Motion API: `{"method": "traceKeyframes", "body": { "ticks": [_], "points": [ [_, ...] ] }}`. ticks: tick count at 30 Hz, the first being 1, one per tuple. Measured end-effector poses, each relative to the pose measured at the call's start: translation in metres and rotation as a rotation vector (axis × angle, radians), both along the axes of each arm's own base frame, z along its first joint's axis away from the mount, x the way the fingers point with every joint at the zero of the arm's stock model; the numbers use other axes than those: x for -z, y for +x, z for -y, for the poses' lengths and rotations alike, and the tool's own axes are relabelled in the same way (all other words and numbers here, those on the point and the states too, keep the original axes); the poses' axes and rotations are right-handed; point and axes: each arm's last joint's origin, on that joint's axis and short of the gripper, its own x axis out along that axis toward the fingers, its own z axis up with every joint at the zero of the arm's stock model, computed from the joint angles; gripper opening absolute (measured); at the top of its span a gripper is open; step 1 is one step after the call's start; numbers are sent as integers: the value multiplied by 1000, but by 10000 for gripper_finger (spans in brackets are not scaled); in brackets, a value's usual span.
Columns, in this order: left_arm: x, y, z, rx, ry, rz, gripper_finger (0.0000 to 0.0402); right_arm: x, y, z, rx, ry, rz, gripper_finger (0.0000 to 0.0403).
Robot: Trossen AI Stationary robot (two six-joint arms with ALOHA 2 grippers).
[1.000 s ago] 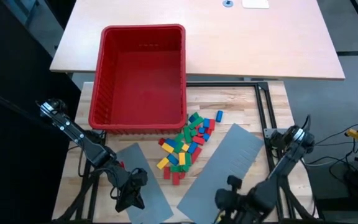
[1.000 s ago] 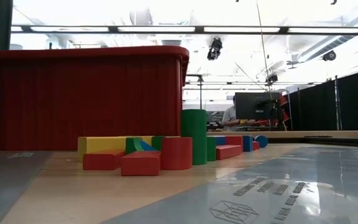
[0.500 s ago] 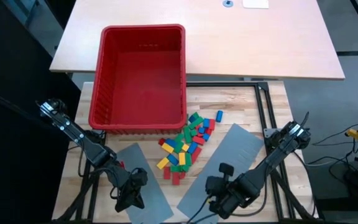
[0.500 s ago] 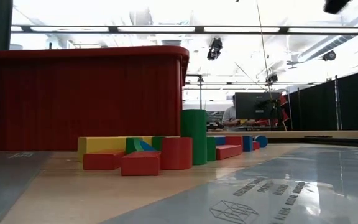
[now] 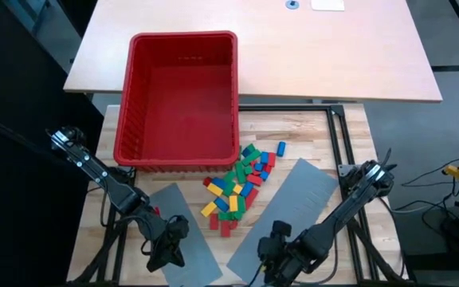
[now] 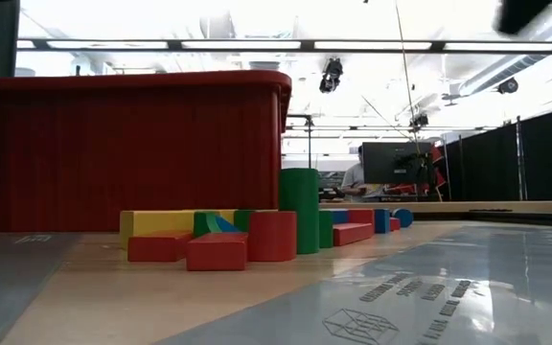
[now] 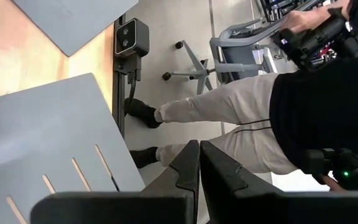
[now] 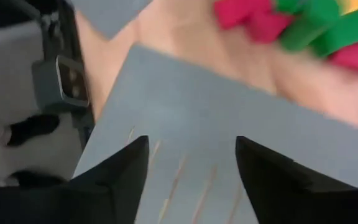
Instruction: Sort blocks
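The blocks (image 5: pixel 237 187), small red, green, blue and yellow bricks, lie in a loose pile on the wooden table just in front of the red bin (image 5: pixel 182 96); the low view shows them (image 6: pixel 247 235) before the bin's wall. My right gripper (image 5: pixel 273 251) hovers open over the near end of the right grey panel (image 5: pixel 289 207), its fingers (image 8: pixel 123 174) wide apart with nothing between them and some blocks (image 8: pixel 291 25) farther off. My left gripper (image 5: pixel 166 251) stays shut (image 7: pixel 199 171) over the left grey panel (image 5: pixel 186 239) near the table's front edge.
Two flat grey slotted panels lie on either side of the pile. A black frame rail (image 5: pixel 337 151) runs along the table's right side. A larger pale table (image 5: pixel 293 48) stands behind. A person's legs (image 7: pixel 229 118) show beyond the table's near edge.
My right arm has swung toward the table's left, bringing its gripper along the near end of the right grey panel, closer to the blocks. The blocks and the bin have stayed put.
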Motion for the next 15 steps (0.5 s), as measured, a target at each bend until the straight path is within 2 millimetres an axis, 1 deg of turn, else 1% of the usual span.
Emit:
{"method": "traceKeyframes", "body": {
  "ticks": [2, 5, 8, 15],
  "points": [
    [0, 0, 0, 0, 0, 1, 0, 11, 2, -6, -10, 14, -31, 246],
    [0, 0, 0, 0, 0, 1, 0, 25, 4, -12, -26, 26, -59, 253],
    [0, 0, 0, 4, 5, 6, 0, 35, 8, -18, -40, 49, -67, 250],
    [1, 0, 0, 12, 18, 11, 0, 51, 19, -28, -38, 103, -25, 238]
  ]
}}
